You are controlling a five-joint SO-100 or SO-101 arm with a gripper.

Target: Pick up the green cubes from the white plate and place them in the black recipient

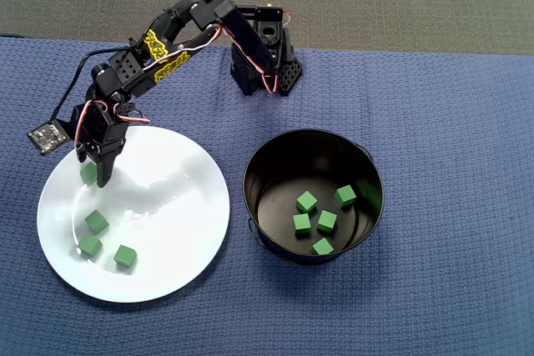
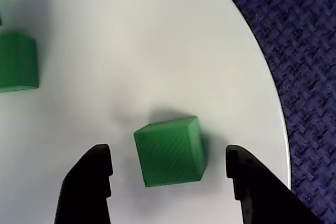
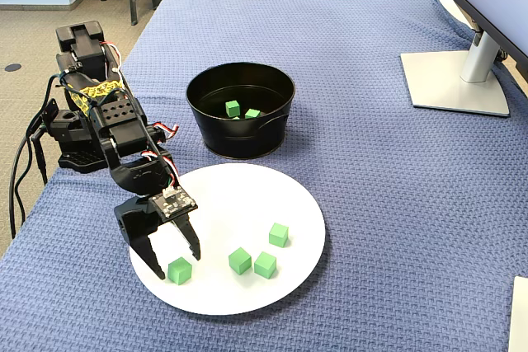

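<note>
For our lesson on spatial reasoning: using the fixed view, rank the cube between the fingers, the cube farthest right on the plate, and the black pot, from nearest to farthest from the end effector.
1. Cube between the fingers, directly under the end effector.
2. Rightmost cube, across the white plate.
3. Black pot, beyond the plate's far rim.

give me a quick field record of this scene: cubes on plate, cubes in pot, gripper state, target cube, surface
cubes on plate: four green cubes on the white plate
cubes in pot: five visible in the black pot in the overhead view
gripper: gripper open, jaws either side of one cube, not touching it
target cube: green cube near the plate's edge
other plate cubes: three grouped together
surface: blue woven cloth
</note>
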